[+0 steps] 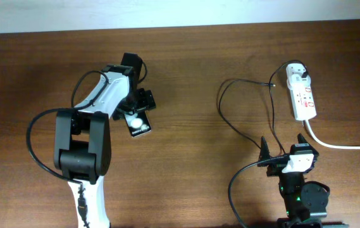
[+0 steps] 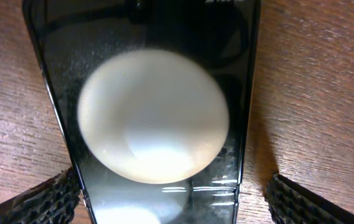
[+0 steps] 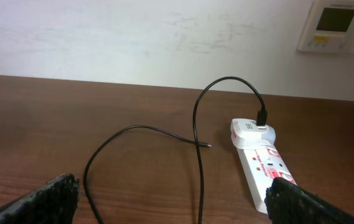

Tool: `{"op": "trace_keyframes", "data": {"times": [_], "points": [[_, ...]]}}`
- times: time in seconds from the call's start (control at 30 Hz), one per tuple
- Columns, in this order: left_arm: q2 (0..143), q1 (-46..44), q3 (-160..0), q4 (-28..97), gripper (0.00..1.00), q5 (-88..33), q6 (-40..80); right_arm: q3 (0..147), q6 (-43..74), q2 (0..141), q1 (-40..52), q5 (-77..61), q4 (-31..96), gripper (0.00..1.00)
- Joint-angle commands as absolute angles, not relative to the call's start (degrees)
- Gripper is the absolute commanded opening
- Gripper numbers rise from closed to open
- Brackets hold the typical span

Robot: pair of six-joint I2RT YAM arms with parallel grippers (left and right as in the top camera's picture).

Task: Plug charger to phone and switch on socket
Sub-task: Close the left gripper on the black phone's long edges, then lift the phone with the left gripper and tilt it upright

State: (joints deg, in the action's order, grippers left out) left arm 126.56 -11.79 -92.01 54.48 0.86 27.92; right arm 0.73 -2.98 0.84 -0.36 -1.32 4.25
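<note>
Overhead: charger (image 1: 219,101) plugged into socket (image 1: 302,95); right gripper (image 1: 282,142) spread, left gripper (image 1: 136,114) spread around phone (image 1: 139,125).

No text can be read. Tiny white lettering is seen on the phone (image 2: 155,112), at the end farthest from the left gripper (image 2: 170,202), but it is cropped and blurred. Red printing is seen on the socket (image 3: 265,167), ahead and right of the right gripper (image 3: 177,199), too small to be made out.
</note>
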Motion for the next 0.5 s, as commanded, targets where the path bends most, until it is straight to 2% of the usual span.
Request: {"op": "trace_keyframes", "data": {"times": [0.0,0.13,0.27,0.4,0.47], "points": [[135.04,-11.84,-87.15,55.33,0.99,-7.31,32.60,0.32,-2.98,0.40,-0.01,-0.97,4.32,0.99],[135.04,-11.66,-87.15,54.30,1.00,-6.33,32.56,0.32,-2.98,0.40,-0.01,-0.97,4.32,0.99],[135.04,-11.57,-87.15,53.87,0.91,-6.15,32.56,0.32,-2.98,0.40,-0.01,-0.97,4.32,0.99],[135.04,-11.57,-87.15,53.93,0.74,-6.24,32.56,0.32,-2.98,0.40,-0.01,-0.97,4.32,0.99],[134.98,-11.57,-87.18,54.54,0.75,-6.22,32.56,0.32,-2.98,0.40,-0.01,-0.97,4.32,0.99]]}}
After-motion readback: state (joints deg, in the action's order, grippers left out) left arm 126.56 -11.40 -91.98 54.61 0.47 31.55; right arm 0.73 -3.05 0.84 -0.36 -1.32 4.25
